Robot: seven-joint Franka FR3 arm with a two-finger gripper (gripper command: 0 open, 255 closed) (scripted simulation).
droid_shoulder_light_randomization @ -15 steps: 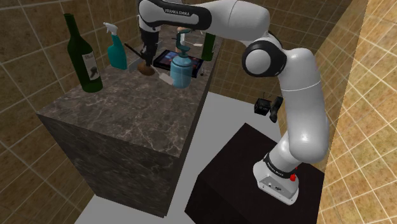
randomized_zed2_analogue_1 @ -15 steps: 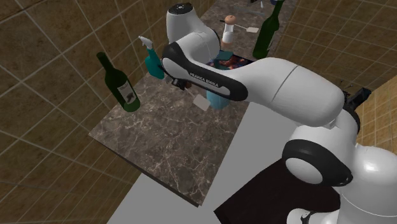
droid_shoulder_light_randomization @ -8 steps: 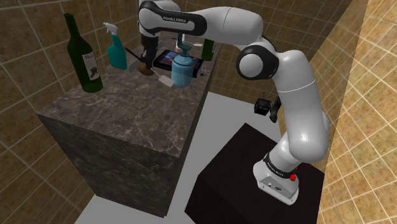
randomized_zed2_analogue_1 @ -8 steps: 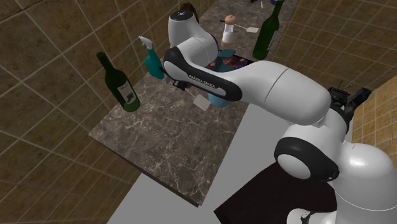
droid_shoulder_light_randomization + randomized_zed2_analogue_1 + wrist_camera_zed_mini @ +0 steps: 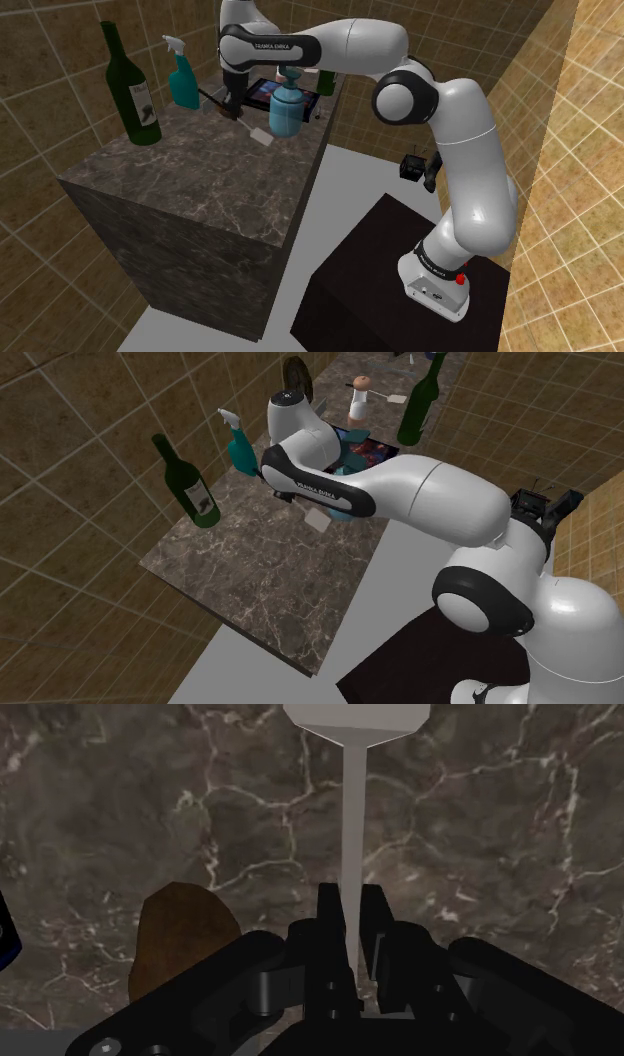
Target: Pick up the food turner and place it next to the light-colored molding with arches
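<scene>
Two fingers (image 5: 330, 916) of the gripper (image 5: 351, 909) clasp the turner (image 5: 352, 824) by its thin handle around the middle of the counter (image 5: 480, 854); it looks light, stiff, and smooth enough to swivel.

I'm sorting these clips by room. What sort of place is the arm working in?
Probably a kitchen: brown tiled walls, a dark marbled counter carrying a green wine bottle and a teal spray bottle, and a food turner clasped in the gripper.
</scene>
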